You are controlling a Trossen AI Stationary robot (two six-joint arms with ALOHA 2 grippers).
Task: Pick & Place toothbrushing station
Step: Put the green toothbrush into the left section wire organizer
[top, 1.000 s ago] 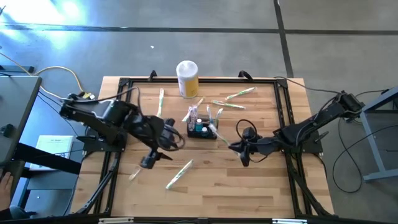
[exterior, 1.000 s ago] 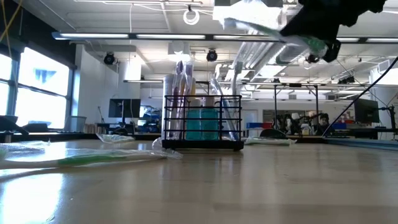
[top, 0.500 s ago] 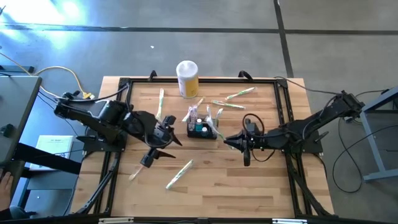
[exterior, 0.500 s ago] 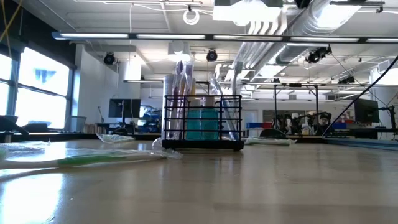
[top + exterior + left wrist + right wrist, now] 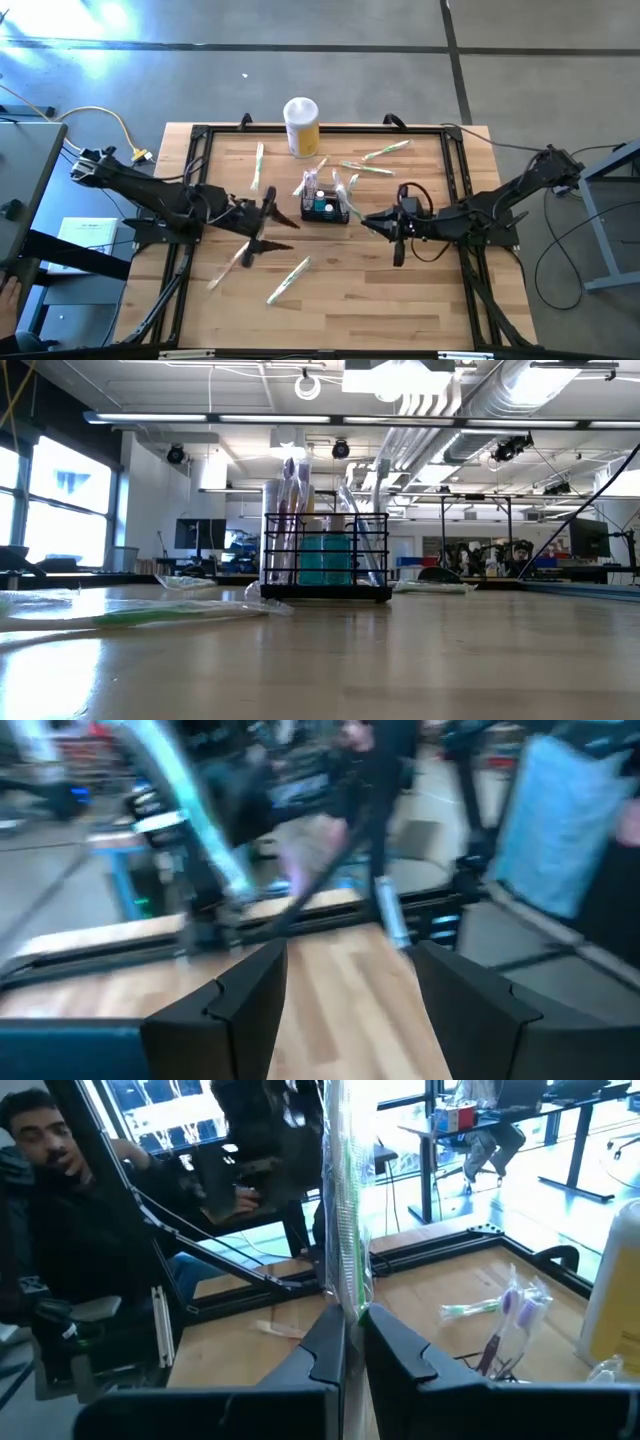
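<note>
The toothbrushing station, a small black wire basket, stands on the table's middle with wrapped brushes and a teal thing upright in it. My right gripper hovers just right of it, pointing level and shut on a wrapped green toothbrush. On the basket's left, my left gripper points level above the table. It is open, with nothing between its fingers. Neither gripper shows in the low view. My right gripper pinches the wrapped toothbrush between its two fingers at the wrapper's lower part. The fingers come level from the table's right and lie across the brush. It stands roughly upright above them, clear of the table. Its lower end is hidden behind the fingers.
A yellow-and-white canister stands at the far edge. Loose wrapped toothbrushes lie at the far left, the far right and toward the near side. A black frame rims the table. A person sits beyond it.
My right gripper has risen with the toothbrush, out of the top of the low view, and edged toward the basket while rolling. My left gripper has tipped from pointing down to level, still open.
</note>
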